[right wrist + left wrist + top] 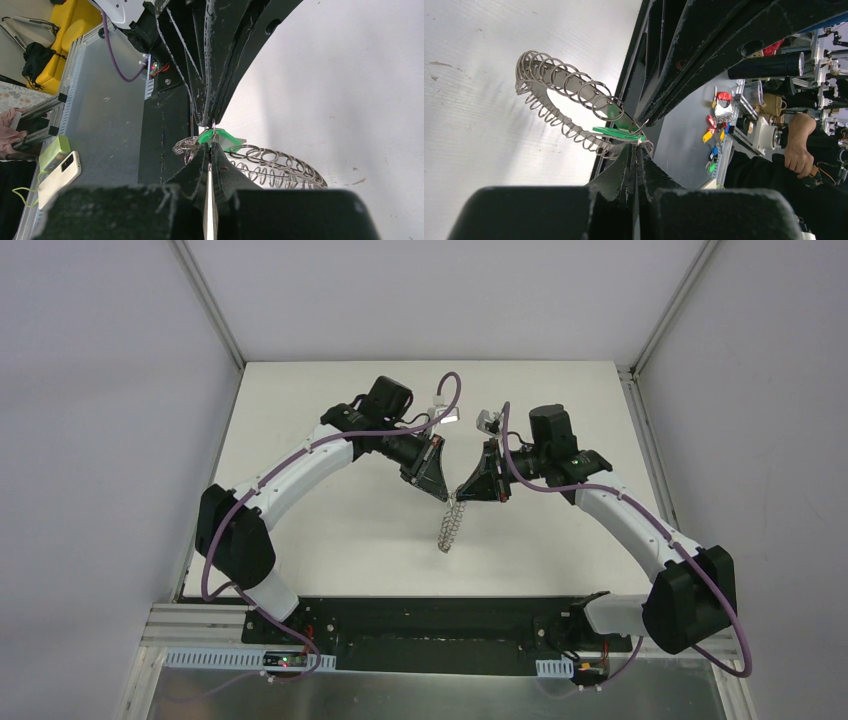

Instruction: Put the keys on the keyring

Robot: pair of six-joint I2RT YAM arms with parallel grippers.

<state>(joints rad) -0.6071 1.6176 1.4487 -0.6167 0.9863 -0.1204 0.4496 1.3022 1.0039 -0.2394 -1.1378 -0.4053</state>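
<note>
Both arms meet above the middle of the white table (330, 530). The grey keyring (450, 526), fringed with small wire loops, hangs down from where the tips meet. In the left wrist view my left gripper (639, 144) is shut, pinching a thin wire loop at the keyring's (559, 85) edge. The green-headed key (616, 133) lies flat right at that loop. My right gripper (212, 145) is shut on the same small loop from the opposite side, with the key (223, 137) just behind its tips and the keyring (280, 165) curving off to the right. I cannot tell whether the key is threaded on.
The black base strip (430, 620) runs along the table's near edge. Off the table, the left wrist view shows several coloured key tags (714, 135) and a person's hand (799, 155). A phone (57, 177) lies on the grey bench beside the table.
</note>
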